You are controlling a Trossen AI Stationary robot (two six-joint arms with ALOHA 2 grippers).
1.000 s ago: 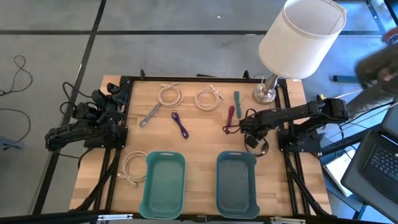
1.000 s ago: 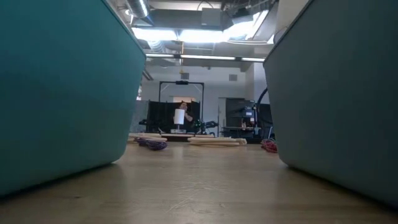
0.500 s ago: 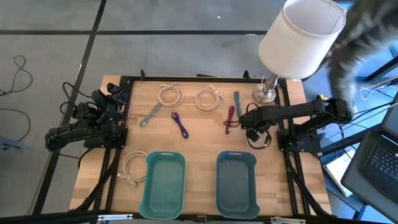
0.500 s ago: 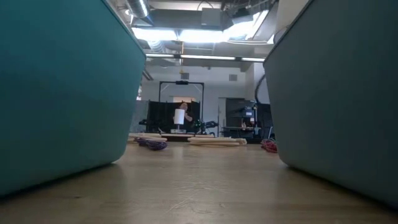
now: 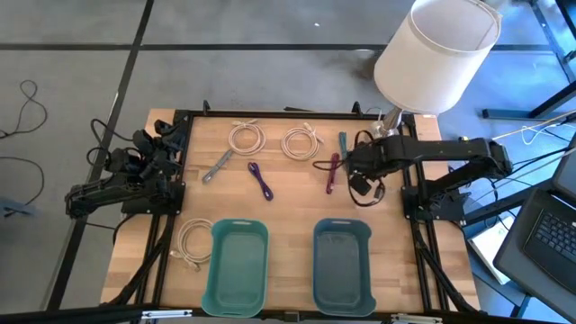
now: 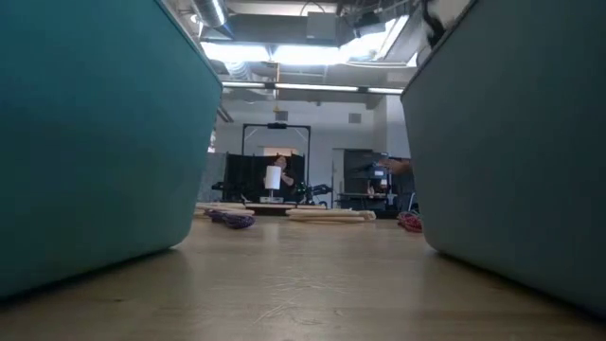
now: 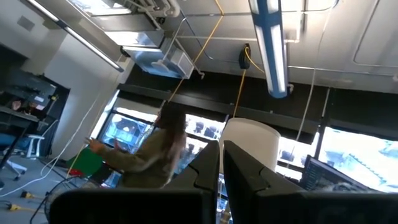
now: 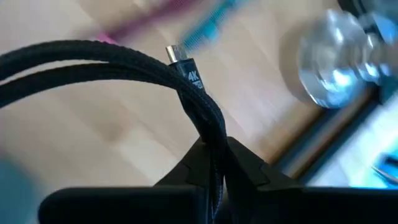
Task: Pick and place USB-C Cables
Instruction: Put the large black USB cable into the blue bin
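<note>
While the right gripper [image 5: 353, 162] hangs over the right part of the surface [image 5: 288, 211], toward its far edge, note that it is already clamped on a dark braided cable [image 8: 124, 65]. The right wrist view shows that cable doubled over between the fingers, a small metal plug tip sticking up past the bend. From above, a thin dark loop shows at the gripper's left, just over the magenta lead [image 5: 334, 171].

The relation your next move turns on: the right teal tray [image 5: 342, 263] lies from the gripper straight toward the near edge, well apart. Its long axis runs far-to-near, so the held cable can probably come in lengthwise. The left teal tray [image 5: 237, 265] is farther off, down and to the left. The right arm is plainly the nearer one for either.

The left gripper [image 5: 155, 171] is parked at the left edge, pinched shut on nothing, its wrist camera aimed up at the room.

Other cables lying loose:
- two cream coils [image 5: 246, 138] side by side near the far edge
- a third cream coil [image 5: 192, 241] near the left tray, near-left corner
- grey lead [image 5: 216, 166] and purple lead [image 5: 261, 181], left of centre
- teal lead [image 5: 343, 145] close to the lamp base [image 5: 383, 135]

Judgement: watch the trailing loop so it does not drag the magenta lead.
</note>
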